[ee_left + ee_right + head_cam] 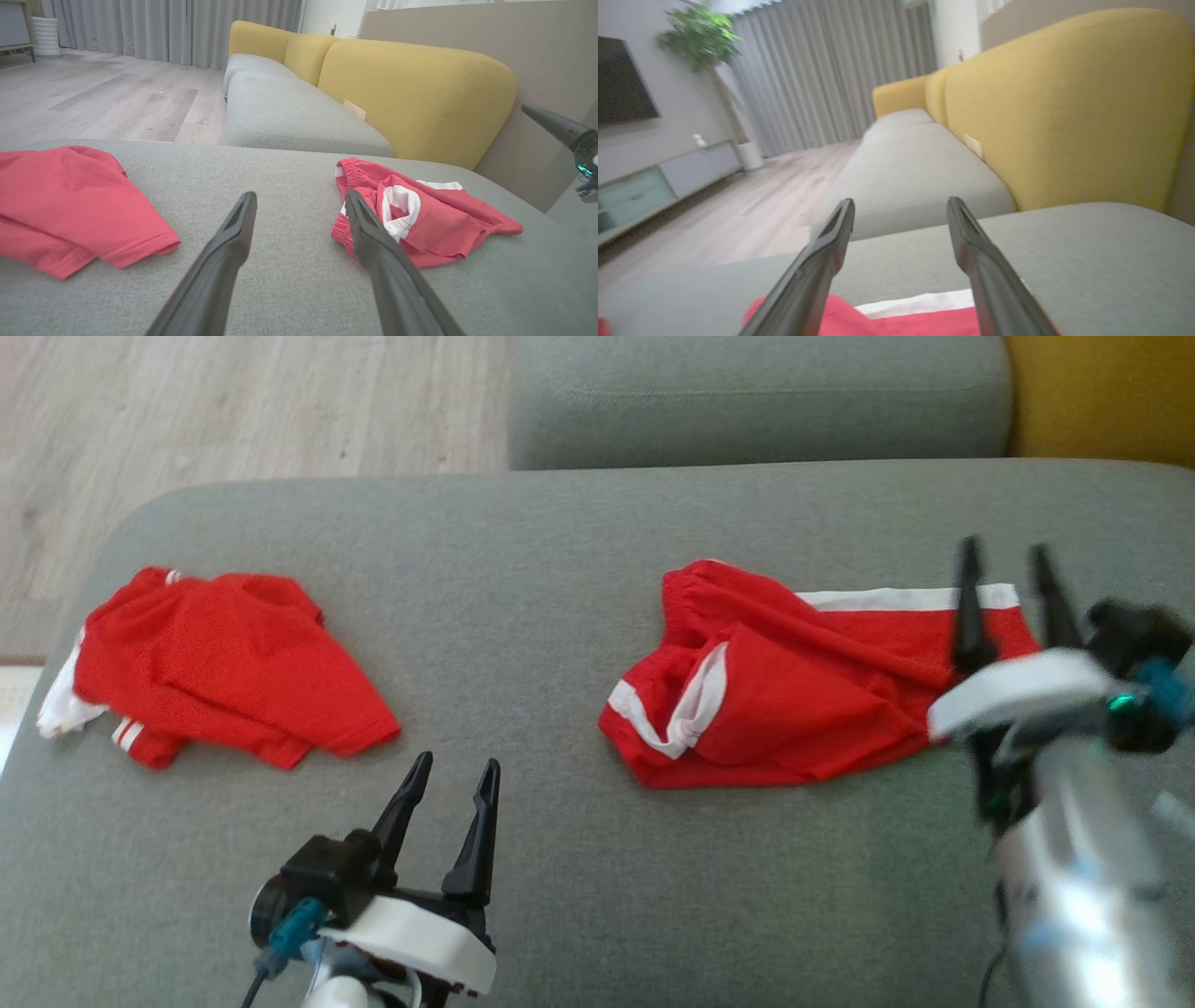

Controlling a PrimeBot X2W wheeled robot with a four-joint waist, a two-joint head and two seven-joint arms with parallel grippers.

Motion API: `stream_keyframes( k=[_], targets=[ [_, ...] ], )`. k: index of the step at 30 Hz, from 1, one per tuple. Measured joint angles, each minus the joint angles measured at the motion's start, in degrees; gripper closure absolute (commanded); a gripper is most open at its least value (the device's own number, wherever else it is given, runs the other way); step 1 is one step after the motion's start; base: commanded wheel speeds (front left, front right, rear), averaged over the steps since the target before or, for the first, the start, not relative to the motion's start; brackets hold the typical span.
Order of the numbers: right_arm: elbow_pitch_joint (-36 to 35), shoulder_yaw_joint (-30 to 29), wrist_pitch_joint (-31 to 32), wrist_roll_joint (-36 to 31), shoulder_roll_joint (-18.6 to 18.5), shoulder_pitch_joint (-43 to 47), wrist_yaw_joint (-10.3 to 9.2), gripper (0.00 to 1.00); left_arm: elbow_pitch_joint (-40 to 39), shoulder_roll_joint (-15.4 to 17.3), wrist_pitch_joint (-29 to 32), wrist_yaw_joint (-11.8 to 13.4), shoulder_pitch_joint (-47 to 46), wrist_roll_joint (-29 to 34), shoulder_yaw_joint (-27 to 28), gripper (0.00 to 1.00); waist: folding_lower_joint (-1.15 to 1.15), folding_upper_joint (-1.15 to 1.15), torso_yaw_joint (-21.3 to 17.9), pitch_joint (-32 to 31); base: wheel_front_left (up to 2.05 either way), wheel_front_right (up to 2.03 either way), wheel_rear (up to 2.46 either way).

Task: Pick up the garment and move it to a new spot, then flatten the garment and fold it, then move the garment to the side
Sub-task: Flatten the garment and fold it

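A crumpled red garment (794,691) with white trim lies on the right half of the grey sofa cushion (560,569). My right gripper (1005,549) hovers open over its right end with nothing between the fingers. In the right wrist view the red cloth (915,326) with its white band sits just below the open right gripper (901,201). My left gripper (458,763) stands open and empty over bare cushion near the front, left of the garment (420,219). The left wrist view has the left gripper (300,196) pointing between the two red cloths.
A second red garment (224,663), a crumpled shirt with white edges, lies at the cushion's left end (70,200). Behind are another grey seat (756,401) and yellow backrests (411,93). Wooden floor (233,411) lies beyond the left edge.
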Motion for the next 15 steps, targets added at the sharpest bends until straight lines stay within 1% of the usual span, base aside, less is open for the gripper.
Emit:
stream_keyframes(
  k=[2, 4, 7, 9, 11, 15],
  targets=[
    [-7.87, 4.6, -0.01, 2.5, 0.19, 6.98, 0.0, 0.0, -0.19, -0.01, 0.0, 0.03, 0.0, -0.15, -0.02, 0.0, 0.0, 0.0, -0.56, -0.41, 0.0, 0.0, 0.0],
    [-14.69, 7.45, 0.0, 3.56, 0.22, 15.05, -0.01, 0.0, -0.6, -0.02, 0.0, 0.42, 0.04, -0.15, 0.0, 0.0, 0.0, 0.0, -1.03, -0.77, 0.0, 0.0, 0.0],
    [-21.86, 10.4, 0.0, 4.82, 0.26, 24.63, 0.0, 0.0, -0.83, -0.02, 0.0, 0.42, 0.1, -0.14, -0.01, 0.0, 0.0, 0.0, -1.44, -1.04, 0.0, 0.0, 0.0],
    [-25.04, 11.57, 0.0, 4.65, 0.32, 28.67, 0.0, 0.0, -0.98, -0.04, 0.0, 0.41, 0.14, -0.14, -0.03, 0.0, 0.0, 0.0, -1.41, -1.15, 0.0, 0.0, 0.0],
    [-26.79, 12.14, 0.0, 4.69, 0.45, 30.82, 0.0, 0.0, -0.98, -0.02, 0.0, 0.41, 0.2, -0.14, -0.02, 0.0, 0.0, 0.0, -1.35, -1.13, 0.0, 0.0, 0.0],
    [-28.78, 12.05, 0.0, 4.66, 0.48, 32.0, 0.0, 0.0, -1.0, -0.03, 0.0, 0.4, 0.2, -0.14, -0.1, 0.0, 0.0, 0.0, -1.14, -0.87, 0.0, 0.0, 0.0]
  ],
)
